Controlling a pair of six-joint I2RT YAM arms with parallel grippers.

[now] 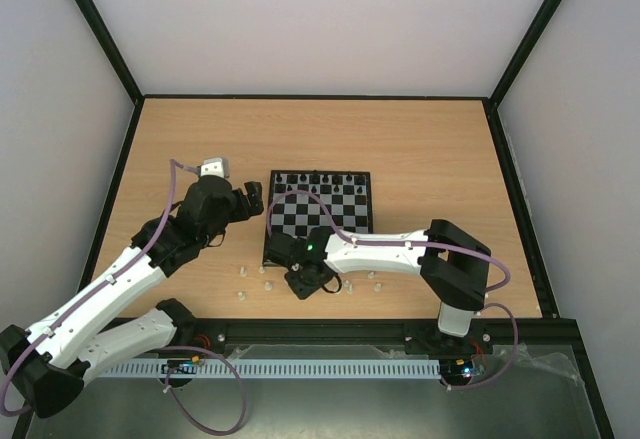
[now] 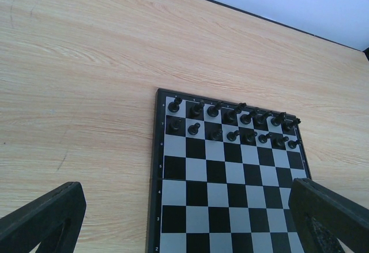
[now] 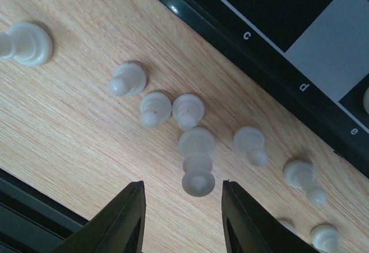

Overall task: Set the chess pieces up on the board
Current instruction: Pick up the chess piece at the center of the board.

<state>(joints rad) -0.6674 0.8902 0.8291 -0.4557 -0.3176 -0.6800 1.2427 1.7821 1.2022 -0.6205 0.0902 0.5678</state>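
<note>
Well, half the job looked finished. The board (image 1: 340, 221) sat mid-table, and the black chess pieces (image 2: 230, 125) stood lined up along its two far ranks, both rows apparently full. The squares nearer the arms showed no men in the left wrist view; a pale sliver at the edge of the right wrist view was a white man on a near square.

The white chess pieces (image 3: 187, 112) were the work left. They stood scattered on the wooden tabletop (image 1: 430, 149), just off the board's near edge, only one of them visibly in the two near ranks.

The right gripper (image 3: 181, 207) hung low over that cluster with its jaws apart. A taller white piece (image 3: 197, 163) stood between the two fingers (image 3: 130, 224), which had not closed on it. By the look of it, that was the next man to be lifted.

The left gripper (image 2: 184, 207) hovered beside the board's left edge, spread wide and carrying nothing.

So: black done, nearly all of white's side to place.
</note>
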